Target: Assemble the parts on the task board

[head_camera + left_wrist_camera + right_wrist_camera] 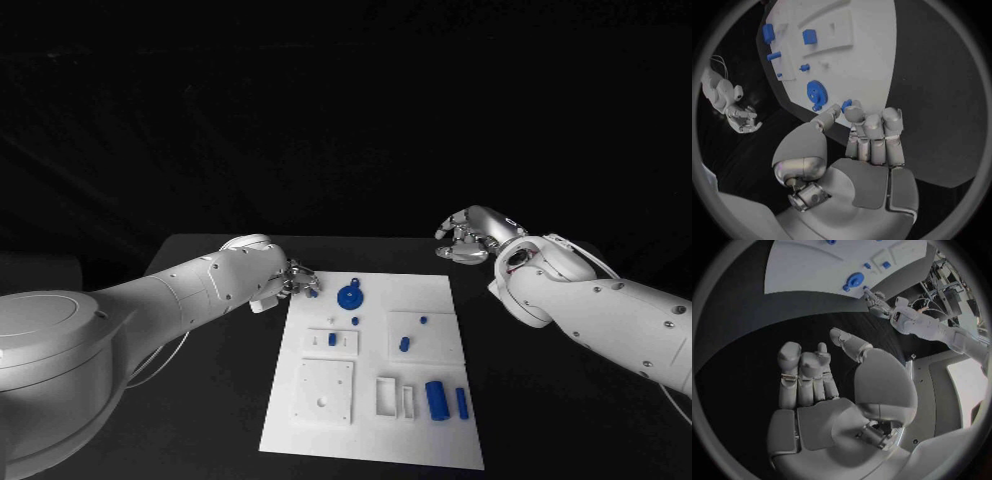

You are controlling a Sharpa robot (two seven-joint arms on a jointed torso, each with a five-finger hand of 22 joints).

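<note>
Fingertips (856,113) of the left hand (870,137) are open around a small blue part (846,104) beside the blue gear (817,91); gripping it looks next, while the right hand (826,375) waits empty, fingers loosely apart.

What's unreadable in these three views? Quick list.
- Small blue piece at the left robot hand: fingertips cover most of it in the left wrist view; its shape is unclear.
- Same spot in the head view: too small to confirm contact.
- Peg-and-slot fits on the white task board: too small in the head view.
- Round blue gear: tiny and bent near the right wrist view's rim.
- Right robot hand fingers: small and partly self-hidden in the head view.
</note>
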